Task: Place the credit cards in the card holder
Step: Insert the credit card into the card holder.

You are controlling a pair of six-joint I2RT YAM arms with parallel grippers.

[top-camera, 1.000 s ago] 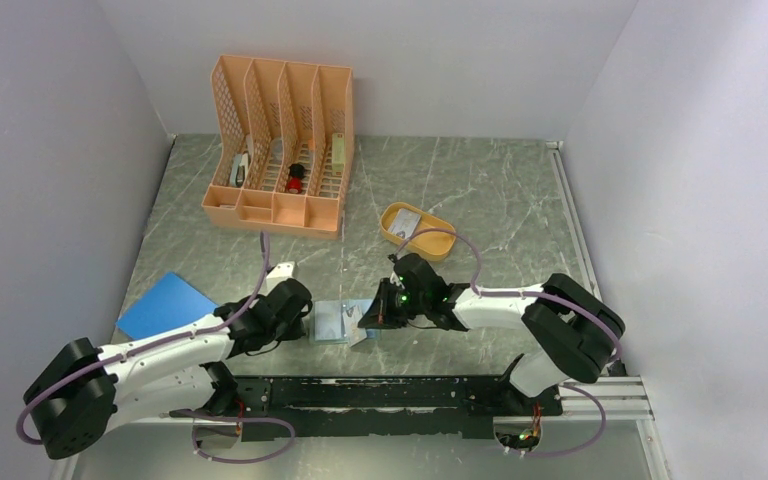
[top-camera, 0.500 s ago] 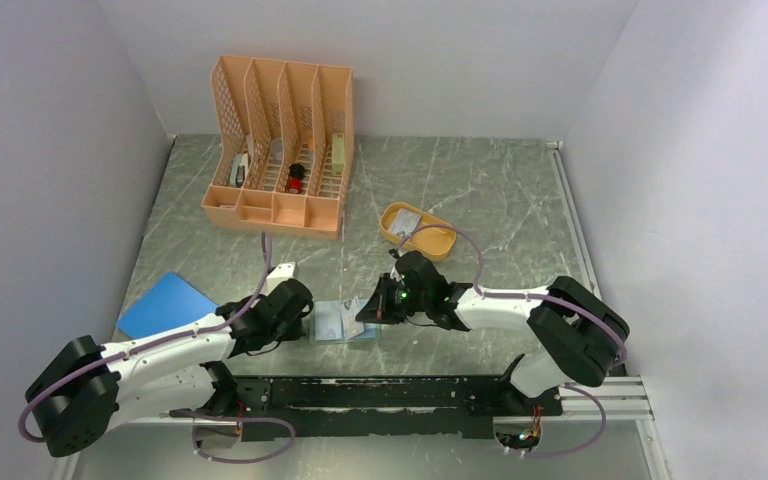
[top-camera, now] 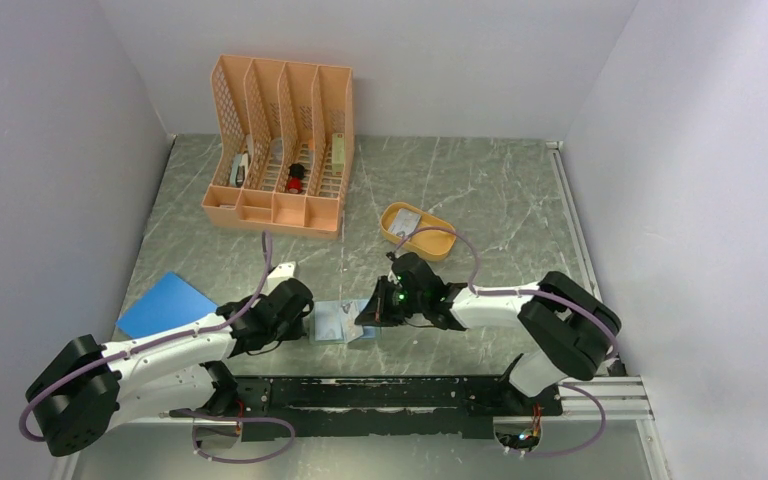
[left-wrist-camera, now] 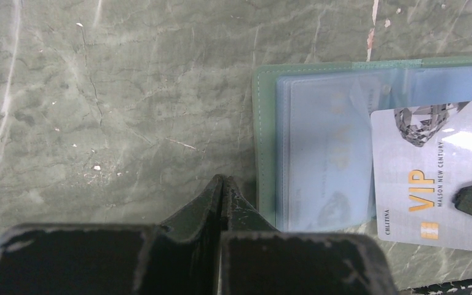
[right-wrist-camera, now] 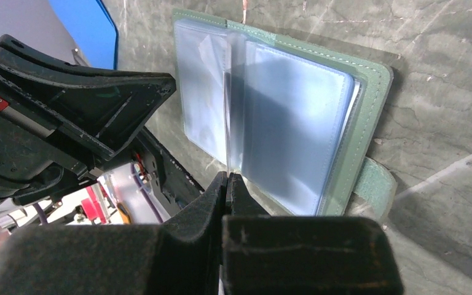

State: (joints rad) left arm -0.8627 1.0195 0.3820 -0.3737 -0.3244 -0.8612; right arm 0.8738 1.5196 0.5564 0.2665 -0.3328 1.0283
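The card holder (top-camera: 332, 322) lies open on the table between my two grippers, its green rim and clear pockets showing in the left wrist view (left-wrist-camera: 319, 153) and the right wrist view (right-wrist-camera: 295, 123). My right gripper (top-camera: 368, 314) is shut on a pale VIP credit card (left-wrist-camera: 433, 166). It holds the card over the holder's right half. The right wrist view shows this card edge-on (right-wrist-camera: 228, 110) above the jaws (right-wrist-camera: 227, 178). My left gripper (top-camera: 305, 320) is shut and empty, its tips (left-wrist-camera: 222, 181) low beside the holder's left edge. Another card (top-camera: 405, 220) lies in the orange oval tray (top-camera: 433, 247).
An orange desk organizer (top-camera: 280, 140) with small items stands at the back left. A bright blue flat sheet (top-camera: 165, 305) lies behind my left arm, and it also shows in the right wrist view (right-wrist-camera: 89, 24). The arm rail runs along the near edge.
My right gripper has shifted slightly left with the card, bringing it further over the open holder. My left gripper has stayed in place.
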